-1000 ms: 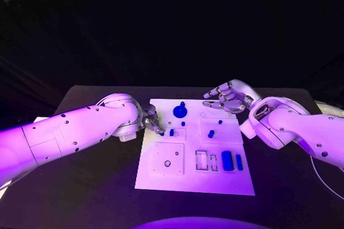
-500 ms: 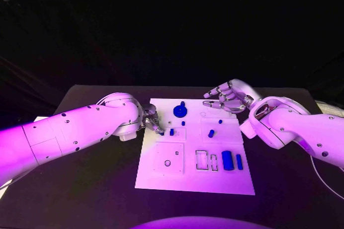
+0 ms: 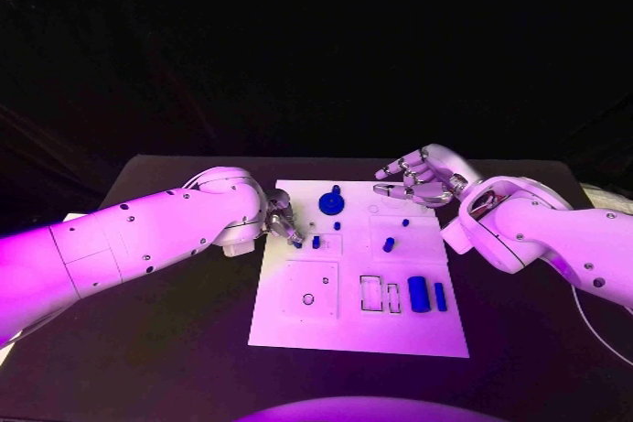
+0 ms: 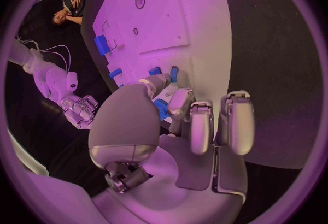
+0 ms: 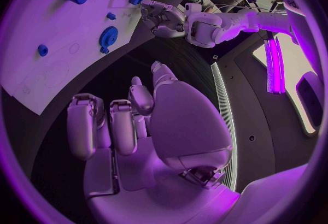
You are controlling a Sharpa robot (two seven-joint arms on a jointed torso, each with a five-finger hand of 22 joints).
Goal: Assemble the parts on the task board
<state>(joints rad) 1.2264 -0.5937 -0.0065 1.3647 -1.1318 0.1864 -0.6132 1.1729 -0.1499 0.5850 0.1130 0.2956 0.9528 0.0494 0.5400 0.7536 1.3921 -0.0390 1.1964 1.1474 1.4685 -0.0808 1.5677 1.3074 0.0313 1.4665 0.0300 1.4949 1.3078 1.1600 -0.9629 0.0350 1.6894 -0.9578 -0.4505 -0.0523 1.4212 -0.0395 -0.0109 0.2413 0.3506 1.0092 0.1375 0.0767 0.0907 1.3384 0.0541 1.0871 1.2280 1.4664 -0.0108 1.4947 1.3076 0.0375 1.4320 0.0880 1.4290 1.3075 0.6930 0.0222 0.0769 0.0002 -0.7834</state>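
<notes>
The white task board [image 3: 349,326] lies in the middle of the black table. On it are a blue gear [image 3: 331,202], a small blue peg [image 3: 337,226], a blue part [image 3: 388,246] and a blue cylinder [image 3: 418,296] beside a thin blue bar [image 3: 439,298]. My left hand [image 3: 280,222] is at the board's left edge, fingertips down next to an upright blue peg [image 3: 316,243]. In the left wrist view a blue patch [image 4: 162,108] shows between thumb and finger; whether it is held is unclear. My right hand [image 3: 423,182] hovers over the far right corner, fingers apart, holding nothing.
A square plate with a hole [image 3: 310,294] and two narrow slots [image 3: 380,297] sit in the board's near half. Bare black table [image 3: 158,349] lies on both sides of the board. My bulky left arm [image 3: 145,239] crosses the table's left side.
My left arm has shifted slightly, and its hand has edged a little toward the upright blue peg. The right hand has stayed over the far right corner.
</notes>
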